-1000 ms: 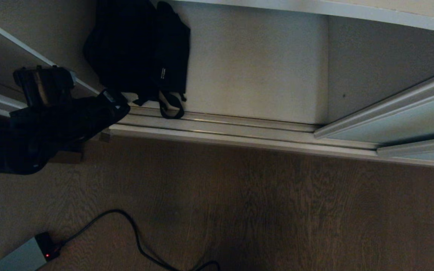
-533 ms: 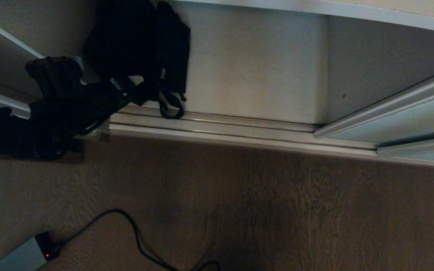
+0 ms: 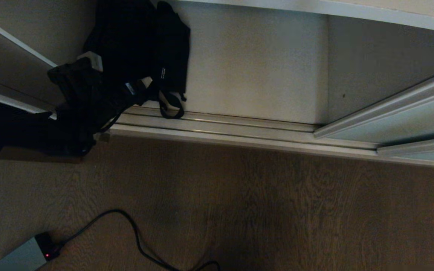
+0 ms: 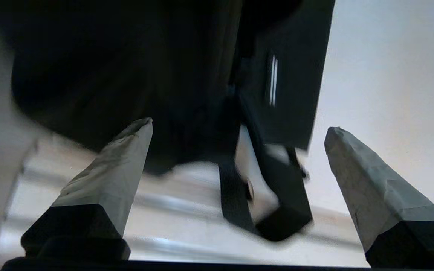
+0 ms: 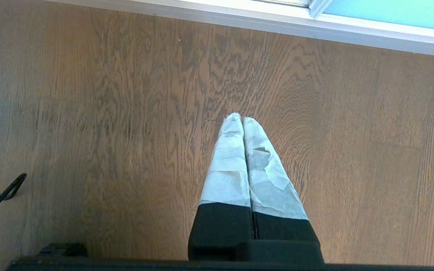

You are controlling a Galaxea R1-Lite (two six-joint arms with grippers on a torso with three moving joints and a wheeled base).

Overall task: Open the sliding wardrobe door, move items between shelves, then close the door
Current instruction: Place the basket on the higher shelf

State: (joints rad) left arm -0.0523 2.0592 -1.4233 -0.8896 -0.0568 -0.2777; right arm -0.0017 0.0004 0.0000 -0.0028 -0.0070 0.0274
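Black and floppy, the soft fabric bag (image 3: 141, 49) sits in the head view on the plain white shelf board (image 3: 254, 75) at the wardrobe's bottom, pushed into the shelf's left rear corner against the white side wall. Its wide black strap (image 3: 171, 107) droops over the shelf's front edge onto the pale metal sliding track (image 3: 220, 126). Our left hand (image 3: 136, 88) reaches in from the left at that same front corner, right against the bag's lower edge. The frosted pale blue-green glass sliding door (image 3: 401, 120), in its slim cream frame, stands at the right end of the track, leaving the shelf exposed. On the brown wood-grain floor (image 3: 277, 210) a black cable (image 3: 134, 233) curls toward a grey box (image 3: 21, 258).

From the left wrist we see the left hand (image 4: 239, 130) spread wide, holding nothing; the bag (image 4: 126, 75) and its strap loop (image 4: 273, 210) lie between and beyond the two taped fingers (image 4: 115, 169).

From the right wrist, our right hand (image 5: 242, 119) hangs over the floor (image 5: 89, 113), fingers pressed together and empty, near the wardrobe's white base rail (image 5: 239, 17).
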